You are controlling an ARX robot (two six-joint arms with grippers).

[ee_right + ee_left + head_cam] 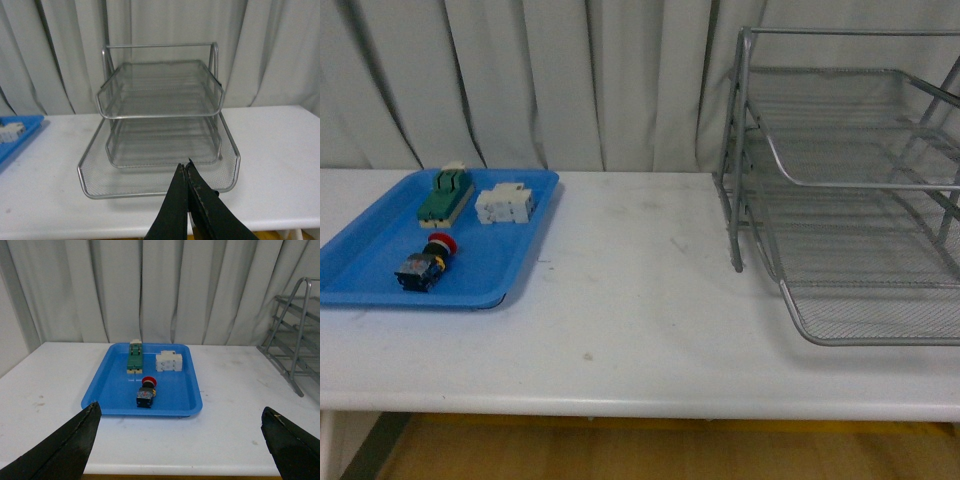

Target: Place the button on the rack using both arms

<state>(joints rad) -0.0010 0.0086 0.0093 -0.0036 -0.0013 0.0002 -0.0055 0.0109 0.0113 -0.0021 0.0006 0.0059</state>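
Left gripper [180,410] is gaping wide; my right gripper [184,167] is pressing its fingers together.
My left wrist view is showing the button [146,392] lying, seemingly sideways, in the blue tray [112,390]; my right is facing mainly the rack [160,112], well apart.

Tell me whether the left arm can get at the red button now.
Probably yes: the left hand is open and faces the button, which lies in the near part of the tray with nothing between them.

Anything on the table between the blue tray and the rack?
No. In the front view only bare white table lies between the blue tray and the rack; a few small marks, no objects.
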